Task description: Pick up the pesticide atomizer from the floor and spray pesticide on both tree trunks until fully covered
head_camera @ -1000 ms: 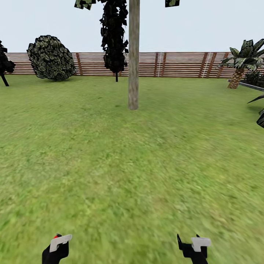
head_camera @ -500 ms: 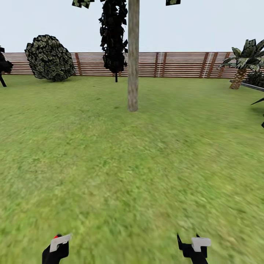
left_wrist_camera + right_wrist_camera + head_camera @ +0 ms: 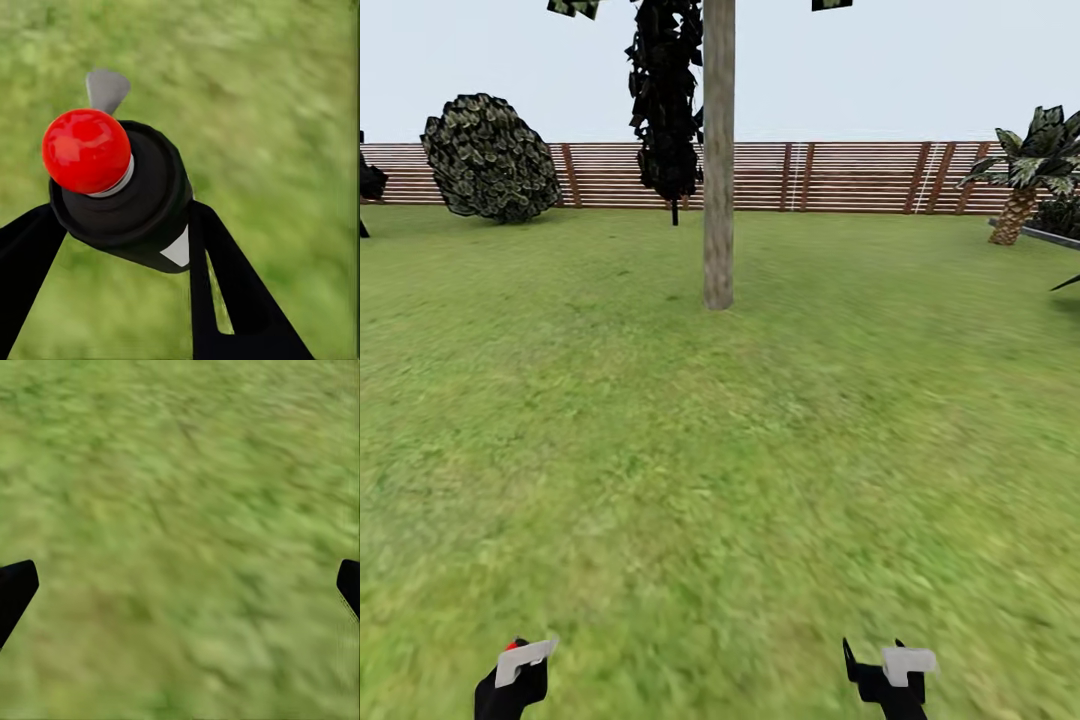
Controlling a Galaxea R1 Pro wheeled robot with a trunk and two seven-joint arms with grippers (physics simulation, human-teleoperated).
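Observation:
One tree trunk (image 3: 718, 200), a straight grey-brown post, rises from the grass floor (image 3: 740, 470) straight ahead in the head view, several metres off; its foliage is cut off by the picture's top. My left gripper (image 3: 515, 675) sits at the bottom left, shut on the pesticide atomizer (image 3: 127, 202), a dark bottle with a white patch. Its red tip (image 3: 86, 150) points out over the grass, and the black fingers (image 3: 225, 285) flank the bottle. At the bottom right my right gripper (image 3: 890, 675) is open over bare grass, with its fingertips (image 3: 15, 589) far apart. No pesticide specks show on the trunk.
A brown slat fence (image 3: 840, 175) closes the far side of the lawn. A round bush (image 3: 488, 158) stands at the back left. A dark ragged-leaved plant (image 3: 665, 110) is behind the trunk. A palm (image 3: 1025, 170) and a grey edge (image 3: 1050, 236) lie at the right.
The whole view has shifted: the trunk's base sits slightly lower and further left, so the camera has moved a little closer. Both grippers hold the same pose.

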